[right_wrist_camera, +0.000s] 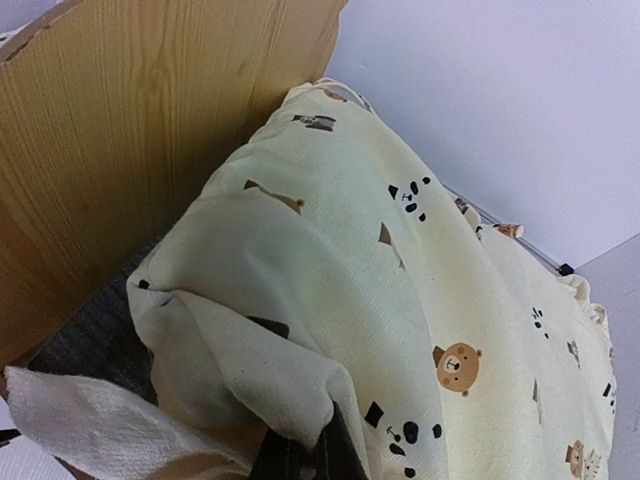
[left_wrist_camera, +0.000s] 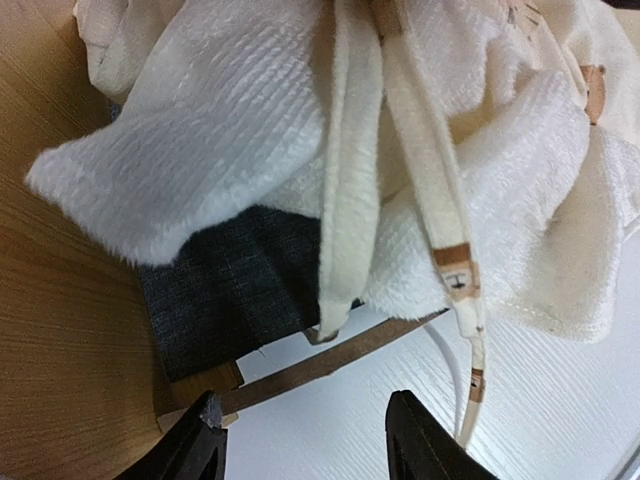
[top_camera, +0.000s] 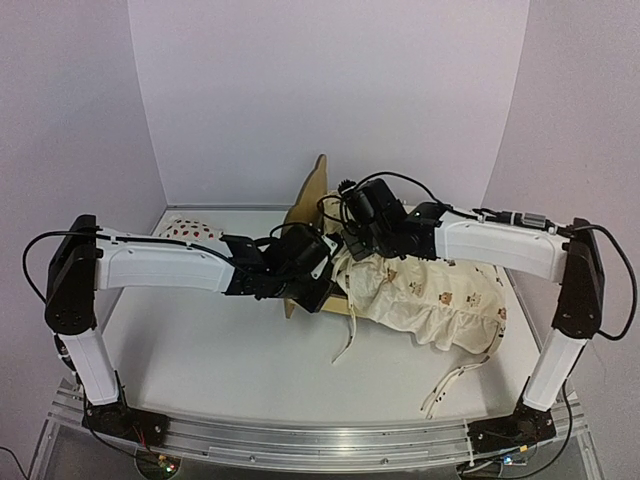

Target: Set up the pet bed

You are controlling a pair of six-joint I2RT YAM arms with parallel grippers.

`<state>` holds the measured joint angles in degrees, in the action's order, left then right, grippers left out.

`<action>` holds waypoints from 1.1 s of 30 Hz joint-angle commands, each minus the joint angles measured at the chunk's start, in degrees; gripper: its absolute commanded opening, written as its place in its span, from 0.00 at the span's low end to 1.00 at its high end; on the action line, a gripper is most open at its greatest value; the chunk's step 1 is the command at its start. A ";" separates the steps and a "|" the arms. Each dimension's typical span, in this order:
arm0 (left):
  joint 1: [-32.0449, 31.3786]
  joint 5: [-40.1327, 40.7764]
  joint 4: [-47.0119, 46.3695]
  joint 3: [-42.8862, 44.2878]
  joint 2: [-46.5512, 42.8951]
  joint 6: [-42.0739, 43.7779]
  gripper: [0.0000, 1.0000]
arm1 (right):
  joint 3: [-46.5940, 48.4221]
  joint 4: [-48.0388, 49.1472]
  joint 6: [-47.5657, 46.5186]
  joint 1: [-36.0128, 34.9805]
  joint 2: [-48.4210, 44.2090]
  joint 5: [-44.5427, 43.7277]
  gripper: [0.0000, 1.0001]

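The cover (top_camera: 430, 290) and arms hide most of the pet bed (top_camera: 316, 190), mid-tabletop toward the back edge. The left gripper (left_wrist_camera: 300, 430), spread, hovers at one bed corner. The right gripper (right_wrist_camera: 300, 455), half buried in cloth, pinches a cover fold over the bed.

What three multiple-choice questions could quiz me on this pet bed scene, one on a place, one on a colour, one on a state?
1. Where is the strawberry pillow relative to the pet bed?
A. inside it
B. on the table, to its left
C. underneath it

2. What colour is the bed's felt base?
A. red
B. green
C. dark grey

3. How is the left gripper?
A. open, holding nothing
B. shut on a tie
C. shut on the pillow

Answers:
1. B, it lies on the tabletop at far left.
2. C, grey shows under the cover.
3. A, its fingers stand apart with nothing between them.
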<state>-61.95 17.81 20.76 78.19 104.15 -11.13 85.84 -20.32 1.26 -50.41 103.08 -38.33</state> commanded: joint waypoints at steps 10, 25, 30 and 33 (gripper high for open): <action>3.83 7.12 13.78 4.55 -9.53 -7.55 0.69 | 7.37 -3.12 -0.77 0.41 7.51 -5.15 0.00; 9.90 -3.41 -0.89 -1.44 -6.92 -1.43 0.55 | 5.27 -7.34 0.86 0.46 6.68 5.00 0.09; 9.87 -5.32 -4.09 -2.69 -7.71 -1.05 0.51 | 6.08 -8.88 2.73 0.41 5.49 10.73 0.16; 9.91 -5.42 -5.44 -2.87 -7.47 -0.39 0.40 | 6.57 -9.89 4.23 0.42 3.74 12.65 0.18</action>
<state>-52.12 13.70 20.29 75.52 96.97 -13.12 91.85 -26.55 2.72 -50.43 111.74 -29.93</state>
